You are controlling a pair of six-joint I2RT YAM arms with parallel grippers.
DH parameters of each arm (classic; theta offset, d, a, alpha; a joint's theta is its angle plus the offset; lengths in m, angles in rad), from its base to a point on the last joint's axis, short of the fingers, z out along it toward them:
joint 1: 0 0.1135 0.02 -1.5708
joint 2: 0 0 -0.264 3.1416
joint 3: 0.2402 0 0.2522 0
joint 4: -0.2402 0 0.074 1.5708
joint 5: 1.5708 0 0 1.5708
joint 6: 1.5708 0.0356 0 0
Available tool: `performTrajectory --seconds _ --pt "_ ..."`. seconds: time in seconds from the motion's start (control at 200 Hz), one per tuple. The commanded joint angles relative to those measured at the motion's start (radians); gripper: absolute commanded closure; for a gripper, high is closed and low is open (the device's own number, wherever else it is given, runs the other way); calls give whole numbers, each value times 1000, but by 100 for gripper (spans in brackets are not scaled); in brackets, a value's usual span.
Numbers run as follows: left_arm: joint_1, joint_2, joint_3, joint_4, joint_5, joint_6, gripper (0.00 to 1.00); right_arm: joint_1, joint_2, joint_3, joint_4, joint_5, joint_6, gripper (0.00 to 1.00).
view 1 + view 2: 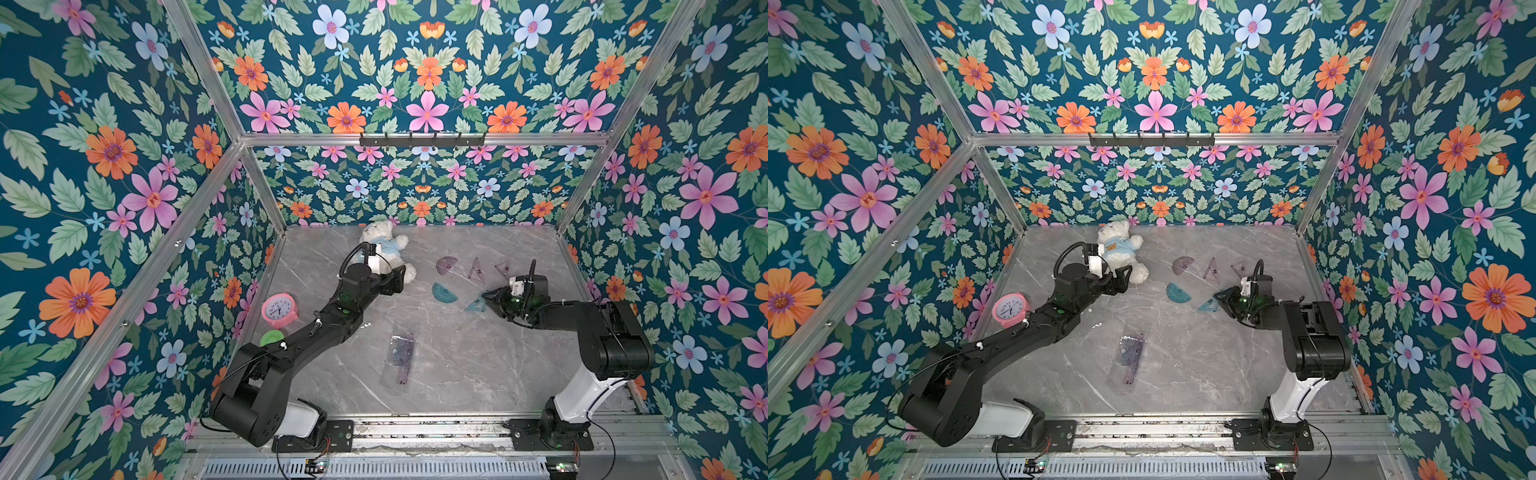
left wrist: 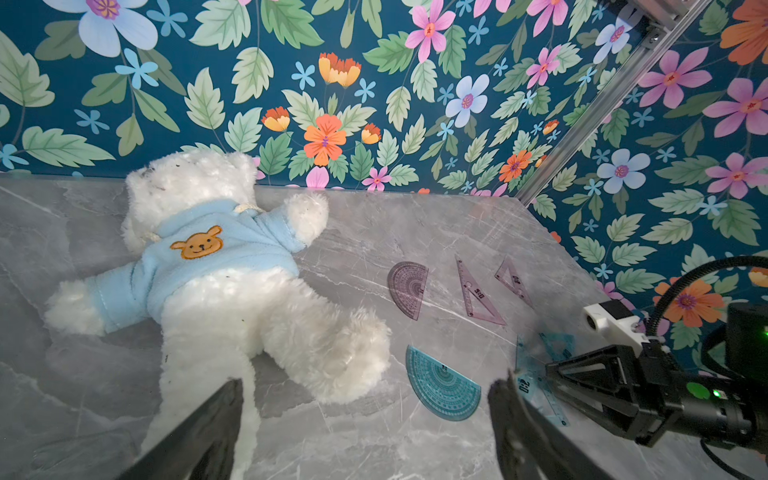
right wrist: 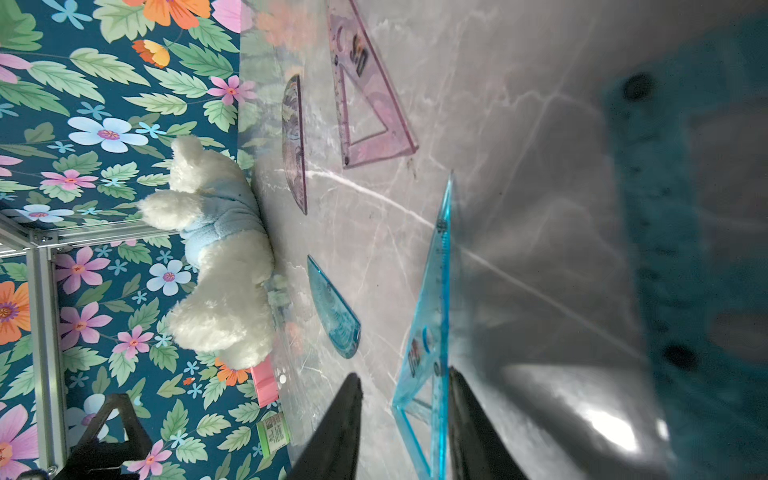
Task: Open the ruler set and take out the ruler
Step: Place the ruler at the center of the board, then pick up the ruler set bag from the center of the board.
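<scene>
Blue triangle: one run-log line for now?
right gripper: open, blue triangle between jaws | left gripper: open, empty, by teddy | pouch: on table, clear of both grippers

Bare counter (image 1: 478,374) right of ruler set (image 1: 402,353); teddy bear (image 1: 384,239), alarm clock (image 1: 279,309) crowding left; teal protractor (image 1: 444,293), purple set square (image 1: 476,270) beyond.

Two protractors (image 1: 444,293), four triangles (image 1: 476,270), one ruler set (image 1: 402,353), one bear (image 1: 384,241), one clock (image 1: 279,309).

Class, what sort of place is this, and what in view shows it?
Probably a robot test cell: left arm and right arm on a rail, aluminium frame, floral wall panels, teddy bear prop.
</scene>
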Motion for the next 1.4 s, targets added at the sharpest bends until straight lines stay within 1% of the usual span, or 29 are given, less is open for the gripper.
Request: performTrajectory --seconds 0.0,0.255,0.355,0.375,0.445,0.575,0.68,0.775,0.84,0.945,1.04,1.14,1.225,1.305,1.395 --pt "-1 -8 4 28 13 5 7 2 -22 -5 -34 26 -13 55" --pt "-6 -33 -4 15 19 5 7 1 -46 -4 -78 30 -39 52" --pt "-10 -49 -7 6 26 5 7 3 -64 -6 -116 41 -52 52" --pt "-11 -53 -6 0 28 5 7 4 -106 -7 -125 46 -55 52" --pt "-14 -62 7 -28 38 13 7 19 -162 -3 -180 72 -74 52" --pt "-32 -63 41 -91 30 82 7 108 -287 69 -392 184 -204 52" --pt "-55 -51 75 -165 -1 158 7 186 -339 138 -524 245 -299 52" --pt "-85 -50 102 -265 -54 215 7 257 -361 180 -613 285 -366 52" --pt "-112 -52 127 -378 -132 230 7 315 -366 195 -656 327 -404 52" --pt "-168 -69 150 -560 -247 190 7 388 -356 207 -685 354 -437 50" --pt "-197 -81 137 -668 -284 113 7 449 -318 231 -697 365 -475 50" --pt "-223 -84 132 -763 -287 50 9 504 -265 272 -723 384 -510 49" --pt "-258 -76 132 -840 -298 15 9 526 -230 293 -733 397 -519 48" --pt "-284 -58 136 -924 -277 -24 11 537 -217 300 -731 392 -509 48" --pt "-296 -54 110 -956 -243 -67 11 554 -215 305 -727 373 -510 48"
